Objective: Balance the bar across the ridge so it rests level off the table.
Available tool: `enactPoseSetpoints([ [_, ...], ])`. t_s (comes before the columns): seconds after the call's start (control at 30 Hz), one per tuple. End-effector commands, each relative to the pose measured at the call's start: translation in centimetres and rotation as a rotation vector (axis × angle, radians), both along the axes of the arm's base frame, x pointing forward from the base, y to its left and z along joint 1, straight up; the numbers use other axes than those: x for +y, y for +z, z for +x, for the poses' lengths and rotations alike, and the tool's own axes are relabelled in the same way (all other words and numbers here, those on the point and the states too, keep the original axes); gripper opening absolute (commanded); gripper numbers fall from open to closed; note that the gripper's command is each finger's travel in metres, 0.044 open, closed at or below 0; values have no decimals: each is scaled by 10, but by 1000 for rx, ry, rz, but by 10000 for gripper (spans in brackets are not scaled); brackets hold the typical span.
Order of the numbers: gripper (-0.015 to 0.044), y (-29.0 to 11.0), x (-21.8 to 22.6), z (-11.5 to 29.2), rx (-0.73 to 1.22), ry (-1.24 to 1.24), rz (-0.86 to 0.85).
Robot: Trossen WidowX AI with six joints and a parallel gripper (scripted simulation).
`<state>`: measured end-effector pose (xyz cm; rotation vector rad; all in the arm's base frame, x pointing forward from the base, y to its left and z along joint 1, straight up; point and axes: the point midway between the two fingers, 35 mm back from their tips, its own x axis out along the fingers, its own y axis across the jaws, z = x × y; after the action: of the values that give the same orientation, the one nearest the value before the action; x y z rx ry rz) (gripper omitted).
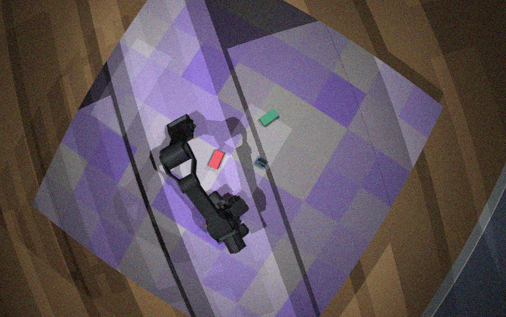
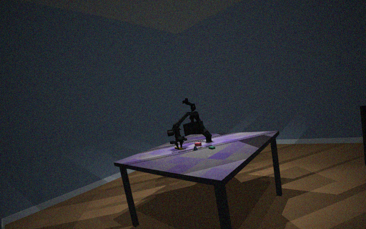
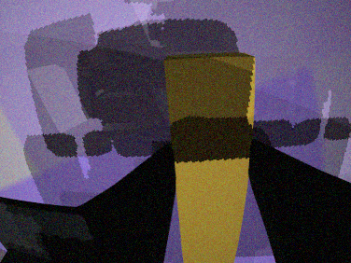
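Arm bent over, wrist pointing down at table | gripper clamped on yellow bar | bar low over table middle, toward left edge | ridge apart.

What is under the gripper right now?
In the wrist view, the yellow bar lies lengthwise between the closing gripper fingers, on the purple table. From the top view, the arm hides the bar almost entirely.
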<state>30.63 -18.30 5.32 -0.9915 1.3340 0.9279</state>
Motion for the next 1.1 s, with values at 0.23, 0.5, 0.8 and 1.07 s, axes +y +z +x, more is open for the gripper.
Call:
enactPoseSetpoints([
  [0.23,0,6,0,1,0,0,0],
  [0.5,0,27,-1,2,1,1,1],
  [0.8,0,50,0,1,1,2,3],
  [1.07,0,71,1,-1,2,3,4],
])
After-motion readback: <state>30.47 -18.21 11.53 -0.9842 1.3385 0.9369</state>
